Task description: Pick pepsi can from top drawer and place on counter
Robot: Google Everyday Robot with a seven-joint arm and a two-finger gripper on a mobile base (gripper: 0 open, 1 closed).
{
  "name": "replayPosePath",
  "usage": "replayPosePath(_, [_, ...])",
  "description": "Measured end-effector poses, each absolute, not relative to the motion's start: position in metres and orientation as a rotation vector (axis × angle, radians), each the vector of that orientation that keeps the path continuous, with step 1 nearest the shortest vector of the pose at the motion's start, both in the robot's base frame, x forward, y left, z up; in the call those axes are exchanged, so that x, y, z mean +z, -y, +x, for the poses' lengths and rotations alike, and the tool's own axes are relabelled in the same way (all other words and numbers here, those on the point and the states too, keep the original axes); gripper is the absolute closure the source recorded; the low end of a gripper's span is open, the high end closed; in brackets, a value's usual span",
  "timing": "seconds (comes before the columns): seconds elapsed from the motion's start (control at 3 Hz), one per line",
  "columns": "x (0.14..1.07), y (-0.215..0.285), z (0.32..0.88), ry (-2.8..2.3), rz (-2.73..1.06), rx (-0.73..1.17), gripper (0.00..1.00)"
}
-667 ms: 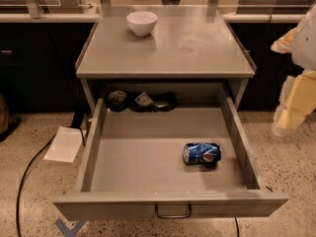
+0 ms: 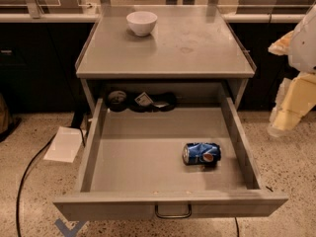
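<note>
The pepsi can [image 2: 201, 153] lies on its side, dented, on the floor of the open top drawer [image 2: 98, 132], right of the middle and towards the front. The drawer is pulled fully out, its curved handle [image 2: 173, 212] at the front. The grey counter [image 2: 187, 43] is the tabletop right above the drawer. My gripper [image 2: 289, 107] is a pale yellow and white shape at the right edge, outside the drawer's right wall and above floor level, well apart from the can.
A white bowl [image 2: 141, 22] stands on the counter at the back left. Dark tape rolls and small items [image 2: 140, 100] lie at the drawer's back. A white sheet [image 2: 64, 143] and a black cable [image 2: 29, 174] lie on the floor at left.
</note>
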State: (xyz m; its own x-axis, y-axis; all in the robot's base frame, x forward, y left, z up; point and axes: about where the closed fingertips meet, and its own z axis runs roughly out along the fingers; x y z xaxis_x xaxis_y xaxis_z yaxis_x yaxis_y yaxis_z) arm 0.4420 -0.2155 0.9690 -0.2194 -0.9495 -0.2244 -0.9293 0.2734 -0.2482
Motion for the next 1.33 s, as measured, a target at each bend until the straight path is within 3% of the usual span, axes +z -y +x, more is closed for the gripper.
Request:
replayPosePath(0.67, [0.907,0.227,0.462,-2.167,-1.676,0.032,0.0])
replayPosePath(1.33, [0.784,0.241,0.49,-2.153,-1.669,0.196,0.0])
